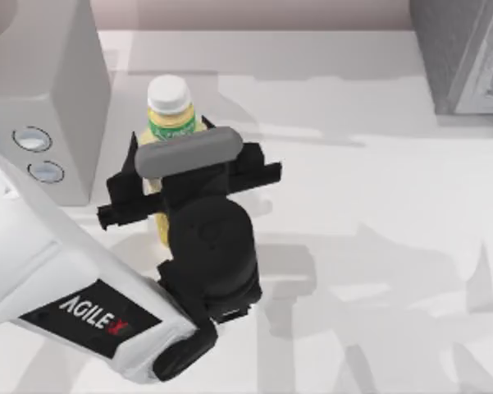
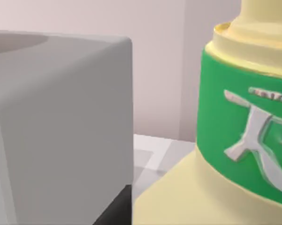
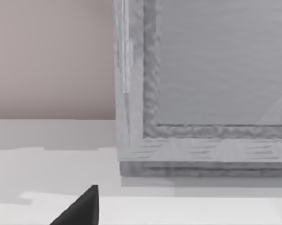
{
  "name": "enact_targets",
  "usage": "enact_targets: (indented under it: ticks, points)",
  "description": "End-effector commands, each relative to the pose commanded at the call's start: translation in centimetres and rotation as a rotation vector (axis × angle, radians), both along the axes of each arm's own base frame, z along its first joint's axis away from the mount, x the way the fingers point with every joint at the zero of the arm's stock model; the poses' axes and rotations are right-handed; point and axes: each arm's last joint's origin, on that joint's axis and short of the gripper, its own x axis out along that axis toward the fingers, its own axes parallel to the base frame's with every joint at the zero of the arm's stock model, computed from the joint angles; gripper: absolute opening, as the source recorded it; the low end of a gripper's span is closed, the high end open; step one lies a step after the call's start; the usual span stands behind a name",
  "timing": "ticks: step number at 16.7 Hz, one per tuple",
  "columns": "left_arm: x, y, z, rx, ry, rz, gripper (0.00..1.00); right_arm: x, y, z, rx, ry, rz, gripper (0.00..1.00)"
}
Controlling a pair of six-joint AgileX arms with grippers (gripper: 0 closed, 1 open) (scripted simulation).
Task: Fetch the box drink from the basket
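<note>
The box drink (image 1: 171,115) is a pale-yellow container with a white round cap and a green band. It is at the left middle of the table, far from the basket (image 1: 463,57). My left gripper (image 1: 171,156) is shut on it, gripping from both sides just below the band, and the arm hides its lower body. In the left wrist view the box drink (image 2: 244,140) is very close, with its green band and leaf mark facing me. A dark tip of my right gripper (image 3: 82,211) hangs low before the basket wall (image 3: 216,84).
A tall white-grey block (image 1: 45,98) with two round marks stands just left of the drink, and its side (image 2: 61,126) looms close. The grey textured basket sits at the back right corner. A pale wall runs along the table's far edge.
</note>
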Motion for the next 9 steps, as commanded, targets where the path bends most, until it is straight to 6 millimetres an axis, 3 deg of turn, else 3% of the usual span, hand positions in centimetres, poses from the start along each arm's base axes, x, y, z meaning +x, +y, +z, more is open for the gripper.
enact_targets:
  ticks: [3,9]
  points:
    - [0.0,0.0,0.0,0.0,0.0,0.0,0.98,0.0,0.0,0.0,0.0,0.0,0.0,1.0]
    - [0.0,0.0,0.0,0.0,0.0,0.0,1.0,0.0,0.0,0.0,0.0,0.0,0.0,1.0]
